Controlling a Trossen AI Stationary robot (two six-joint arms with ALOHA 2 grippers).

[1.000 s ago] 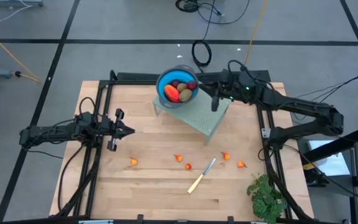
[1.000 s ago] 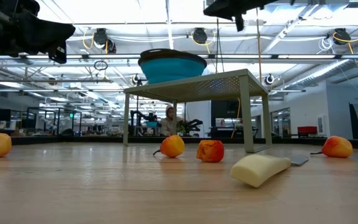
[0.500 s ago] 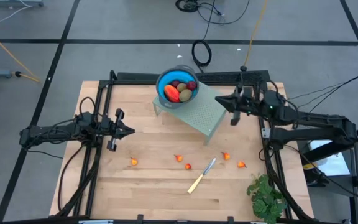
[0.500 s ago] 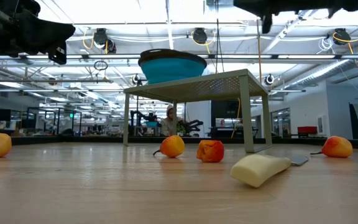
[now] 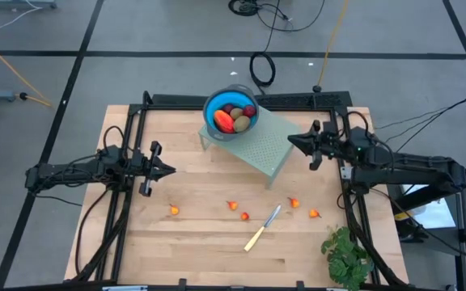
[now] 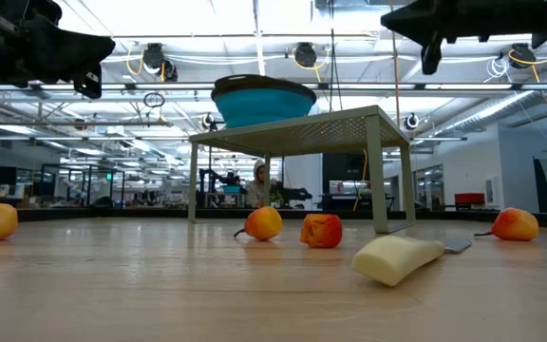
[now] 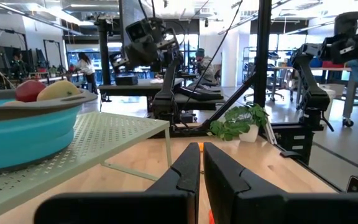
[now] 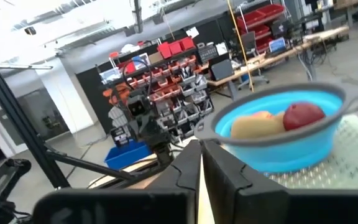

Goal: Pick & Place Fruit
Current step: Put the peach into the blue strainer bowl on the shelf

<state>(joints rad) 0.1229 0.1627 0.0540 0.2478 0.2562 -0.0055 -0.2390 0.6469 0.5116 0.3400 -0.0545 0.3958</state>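
Note:
A blue bowl stands on a pale green perforated stand at the table's far middle. It holds dark red balls, brownish-green ovals and a red-orange piece of fruit. Several tiny orange-red fruit pieces lie on the wood nearer the front. My right gripper hovers shut and empty beside the stand's right side, pointing at the bowl. My left gripper waits shut and empty over the table's left part, level.
A pale-handled knife lies near the front middle. A leafy green bunch sits at the front right corner. Black frame rails run along the table's left, right and far sides. Bare wood lies between the left gripper and the stand.
My right gripper has drawn back from beside the bowl toward the table's right edge and a little toward the near edge. It has sunk lower and rolled somewhat. It has stayed shut and empty. The fruit, bowl and left arm have not moved.

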